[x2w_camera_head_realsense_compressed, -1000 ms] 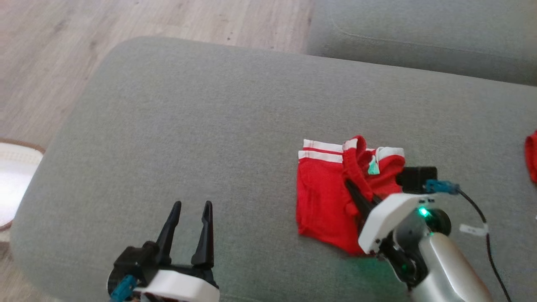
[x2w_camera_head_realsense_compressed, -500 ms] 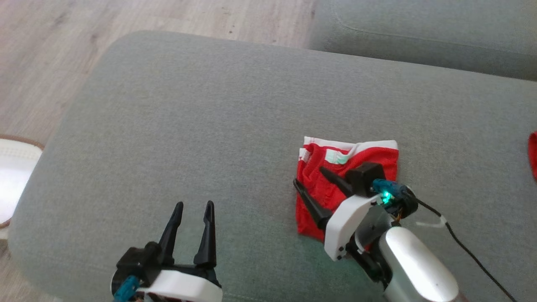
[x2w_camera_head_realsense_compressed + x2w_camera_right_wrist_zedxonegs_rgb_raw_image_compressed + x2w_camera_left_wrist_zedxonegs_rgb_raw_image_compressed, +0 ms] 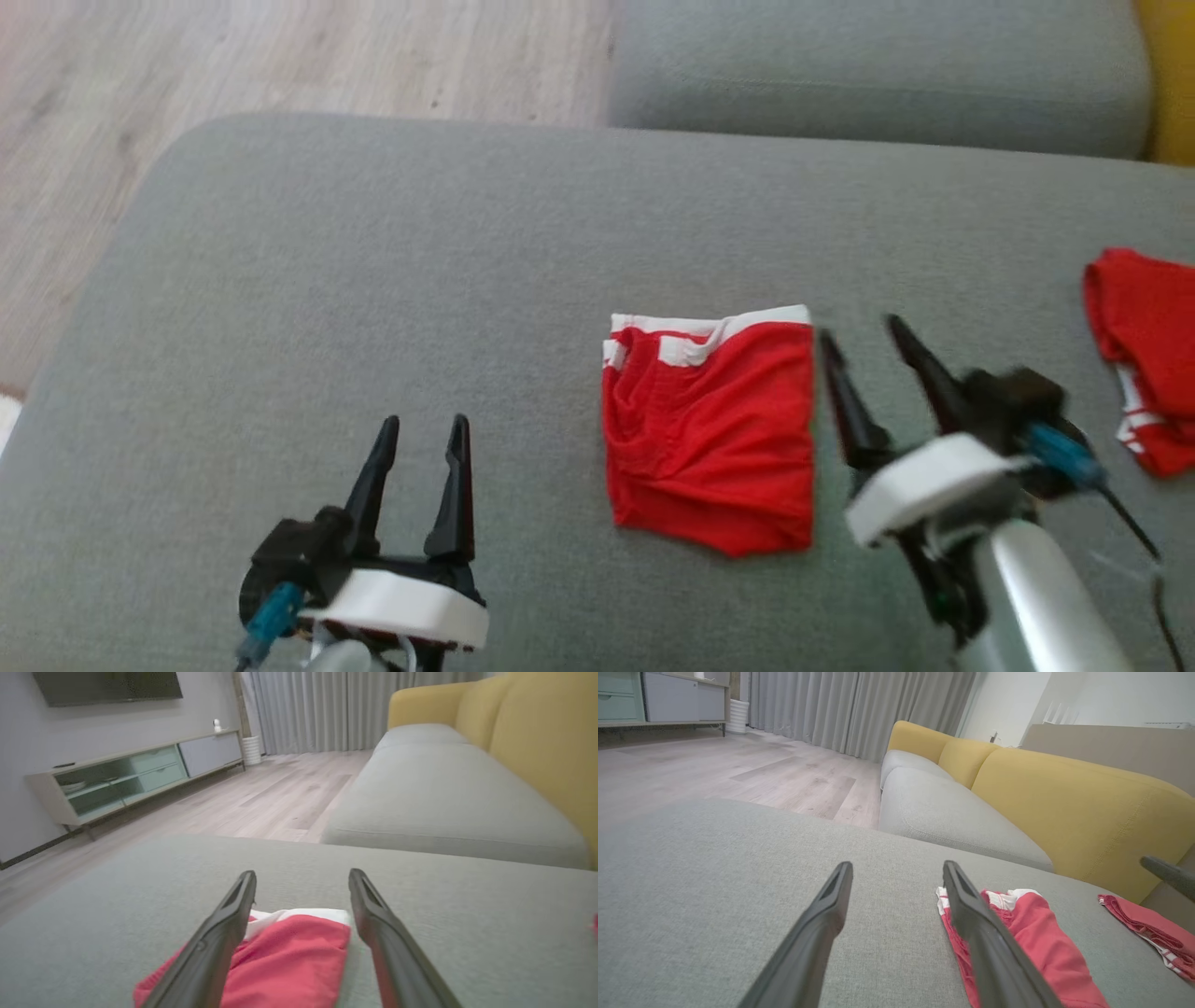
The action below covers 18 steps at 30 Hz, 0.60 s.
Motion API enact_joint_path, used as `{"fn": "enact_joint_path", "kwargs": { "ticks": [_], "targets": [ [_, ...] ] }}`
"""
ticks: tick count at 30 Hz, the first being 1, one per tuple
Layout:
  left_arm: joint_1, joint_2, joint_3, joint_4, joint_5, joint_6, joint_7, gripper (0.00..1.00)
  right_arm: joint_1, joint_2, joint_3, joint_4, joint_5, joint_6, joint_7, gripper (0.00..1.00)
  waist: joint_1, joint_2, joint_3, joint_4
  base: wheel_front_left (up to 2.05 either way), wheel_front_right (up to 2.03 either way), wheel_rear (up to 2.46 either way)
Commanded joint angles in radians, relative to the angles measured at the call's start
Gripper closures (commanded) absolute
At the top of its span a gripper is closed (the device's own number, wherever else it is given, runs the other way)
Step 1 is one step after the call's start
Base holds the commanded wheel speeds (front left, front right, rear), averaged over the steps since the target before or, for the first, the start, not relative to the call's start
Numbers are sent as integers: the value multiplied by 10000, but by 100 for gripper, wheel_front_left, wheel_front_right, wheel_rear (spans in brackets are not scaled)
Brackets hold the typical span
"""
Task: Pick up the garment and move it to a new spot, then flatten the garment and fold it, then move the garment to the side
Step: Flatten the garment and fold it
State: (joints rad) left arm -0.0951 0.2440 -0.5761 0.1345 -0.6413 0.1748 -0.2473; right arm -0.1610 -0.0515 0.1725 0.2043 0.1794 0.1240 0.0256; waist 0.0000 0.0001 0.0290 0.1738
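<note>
1. The left gripper (image 3: pixel 425 422) sat low at 7 o'clock in the head view. Its two long dark fingers pointed toward 12 o'clock, and its jaws stood apart with nothing between them. In the left wrist view the left gripper (image 3: pixel 897 865) hovered well above the fabric.
2. The right gripper (image 3: pixel 860 330) was at 4 o'clock in the head view, blurred, with its fingers tilted toward 11 o'clock. Its jaws were spread and empty. Its left finger lay just beside the garment's 3 o'clock edge, and I cannot tell whether it touched.
3. Both grippers worked over a broad grey fabric seat cushion (image 3: pixel 373 280). Its rounded corner curved off at 10 o'clock, where pale wooden flooring (image 3: pixel 280 56) began. A second grey cushion (image 3: pixel 840 75) butted against it at 12 o'clock.
4. Open grey fabric stretched from 9 to 12 o'clock of the garment and between it and the left gripper. At 3 o'clock, well apart from the garment, lay another crumpled red cloth with white stripes (image 3: pixel 1144 327).
5. The folded red garment with a white striped band (image 3: pixel 714 439) rested flat on the cushion at 5 o'clock of centre. It was roughly square. Its white band ran along the 12 o'clock edge, creases crossed its 9 o'clock half, and its 6 o'clock edge slanted.
6. In the right wrist view the garment (image 3: pixel 289 952) lay low between the right gripper's (image 3: pixel 301 872) fingers.
</note>
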Motion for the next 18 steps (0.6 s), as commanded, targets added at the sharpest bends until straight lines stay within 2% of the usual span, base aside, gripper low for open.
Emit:
{"fn": "enact_joint_path", "kwargs": {
  "ticks": [1,11,18],
  "targets": [
    [-515,151,470,-192,53,-5,-17,0,-56,12,7,-420,-84,67,-203,0,0,-1,-192,-197,0,0,0],
    [30,412,606,21,30,167,-47,0,1719,12,-1495,-596,-215,67,-1656,0,0,-1,-764,-616,0,0,0],
    [629,656,682,-3,-79,355,4,0,2178,12,-1659,-395,20,67,-1893,0,0,-1,-907,-703,0,0,0]
  ]
}}
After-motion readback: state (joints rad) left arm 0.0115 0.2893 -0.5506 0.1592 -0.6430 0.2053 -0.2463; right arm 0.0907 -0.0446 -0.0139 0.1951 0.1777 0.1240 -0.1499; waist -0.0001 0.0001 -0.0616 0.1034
